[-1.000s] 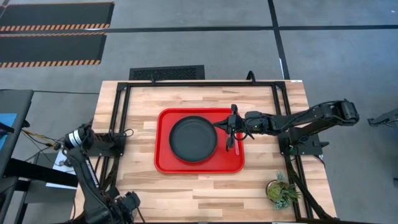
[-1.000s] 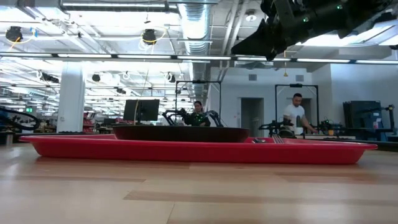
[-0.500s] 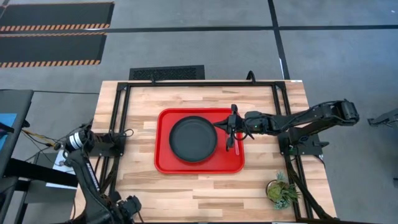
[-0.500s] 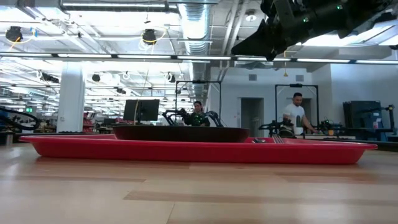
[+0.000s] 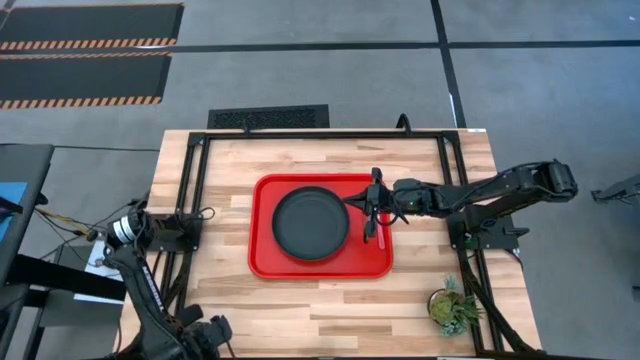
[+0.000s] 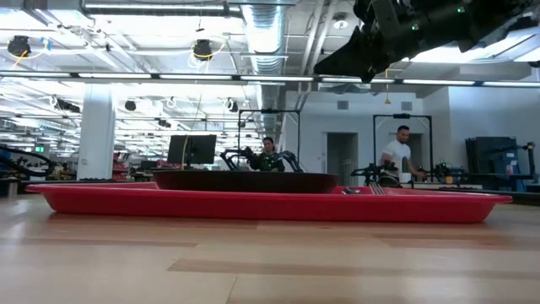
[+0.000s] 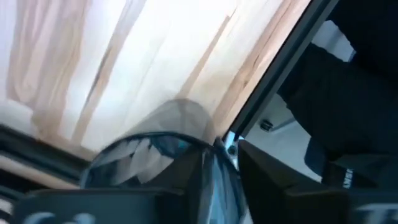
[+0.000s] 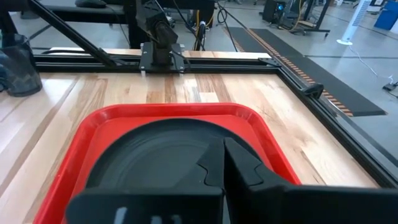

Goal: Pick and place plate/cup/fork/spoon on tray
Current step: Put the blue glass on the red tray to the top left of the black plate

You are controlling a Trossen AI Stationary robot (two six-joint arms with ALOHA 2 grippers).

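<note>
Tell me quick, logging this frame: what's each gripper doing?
Left gripper: moving near the table's edge, partly open; whether it is closing cannot be told.
Right gripper: above the red tray, fingers shut, holding nothing visible.

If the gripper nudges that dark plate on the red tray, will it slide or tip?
The plate lies flat and low on the tray, so it would probably slide, not tip. The tray's raised rim would likely stop it. It looks rigid.

Place: robotics lab or workshop hall.
Ceiling: ducts (image 6: 268, 38) and strip lights are running overhead.
Floor: hazard-striped mats (image 5: 85, 50) are lying nearby.
People: two are working at benches (image 6: 396, 152).
</note>
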